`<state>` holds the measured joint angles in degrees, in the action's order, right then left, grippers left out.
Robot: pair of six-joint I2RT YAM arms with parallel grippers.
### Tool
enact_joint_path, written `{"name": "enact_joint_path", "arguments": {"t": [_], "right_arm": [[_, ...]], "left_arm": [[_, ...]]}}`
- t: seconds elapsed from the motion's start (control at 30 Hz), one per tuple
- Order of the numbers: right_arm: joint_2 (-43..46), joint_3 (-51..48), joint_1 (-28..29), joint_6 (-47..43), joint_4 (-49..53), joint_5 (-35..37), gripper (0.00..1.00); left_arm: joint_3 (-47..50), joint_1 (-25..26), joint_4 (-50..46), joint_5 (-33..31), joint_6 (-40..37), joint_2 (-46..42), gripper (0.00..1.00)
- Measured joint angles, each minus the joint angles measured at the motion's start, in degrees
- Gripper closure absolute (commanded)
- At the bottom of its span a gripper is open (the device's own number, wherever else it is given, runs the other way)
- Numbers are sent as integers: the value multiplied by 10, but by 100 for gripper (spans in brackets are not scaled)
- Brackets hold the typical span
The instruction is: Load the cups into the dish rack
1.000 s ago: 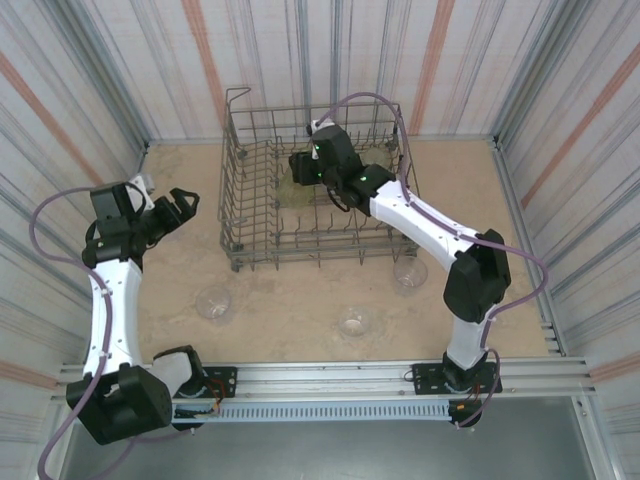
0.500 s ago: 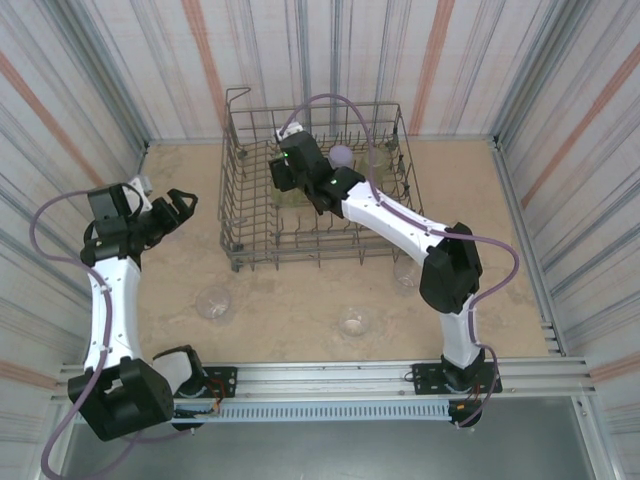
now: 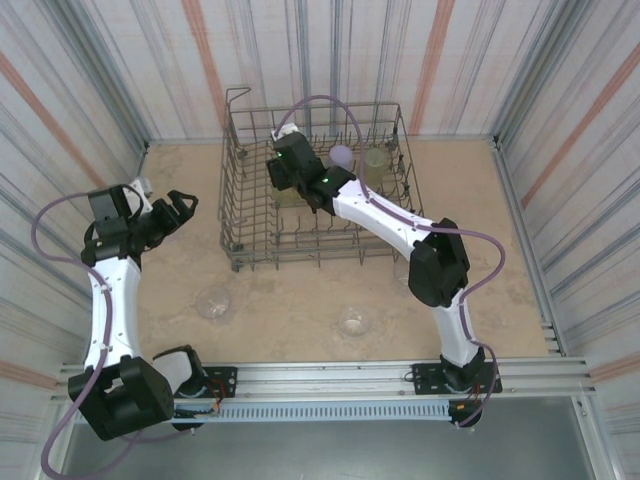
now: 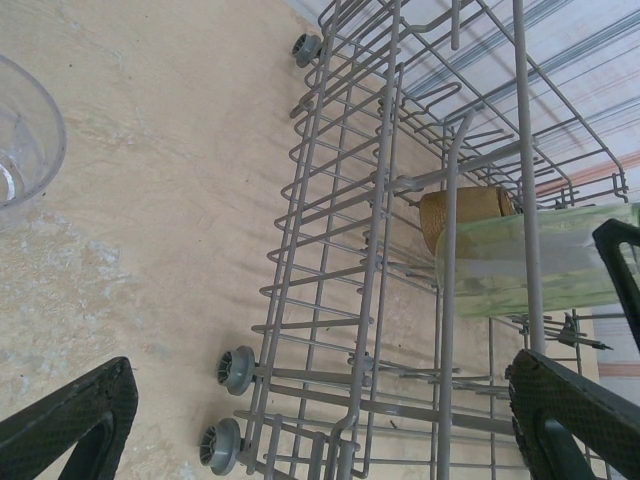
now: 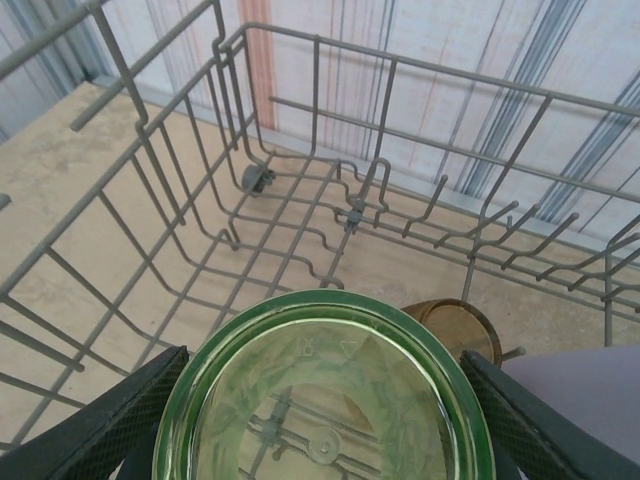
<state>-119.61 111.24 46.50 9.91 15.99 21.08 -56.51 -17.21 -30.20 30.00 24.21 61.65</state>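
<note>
The grey wire dish rack (image 3: 245,215) stands at the back middle of the table. My right gripper (image 3: 286,184) is inside it, shut on a yellow-green cup (image 5: 320,400) whose base faces the wrist camera. In the left wrist view that cup (image 4: 540,262) lies sideways above the rack floor. An amber cup (image 5: 452,326) sits just beyond it. A lavender cup (image 3: 342,155) and a second yellow-green cup (image 3: 375,166) stand in the rack's back right. My left gripper (image 3: 176,210) hangs open left of the rack, holding nothing.
Two clear cups (image 3: 213,302) (image 3: 352,321) stand on the table in front of the rack. A third clear cup (image 3: 404,272) is partly behind my right arm. Striped walls close in the table. The rack's small wheels (image 4: 237,368) face my left gripper.
My right arm has swung left inside the rack with the yellow-green cup, uncovering the lavender and second yellow-green cups. The left arm has hardly moved.
</note>
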Motion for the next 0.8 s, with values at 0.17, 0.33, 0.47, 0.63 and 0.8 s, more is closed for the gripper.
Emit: {"name": "enact_joint_path", "arguments": {"t": [0.17, 0.33, 0.47, 0.63, 0.8], "right_arm": [[-14, 6, 0, 0, 0, 0, 55], [-21, 6, 0, 0, 0, 0, 55], [-26, 6, 0, 0, -1, 0, 54], [-35, 6, 0, 1, -1, 0, 54], [-45, 6, 0, 1, -1, 0, 52]], "left_arm": [[0, 0, 0, 0, 0, 0, 1], [0, 0, 0, 2, 0, 0, 1], [0, 0, 0, 2, 0, 0, 1], [0, 0, 0, 4, 0, 0, 1], [0, 0, 0, 4, 0, 0, 1]]}}
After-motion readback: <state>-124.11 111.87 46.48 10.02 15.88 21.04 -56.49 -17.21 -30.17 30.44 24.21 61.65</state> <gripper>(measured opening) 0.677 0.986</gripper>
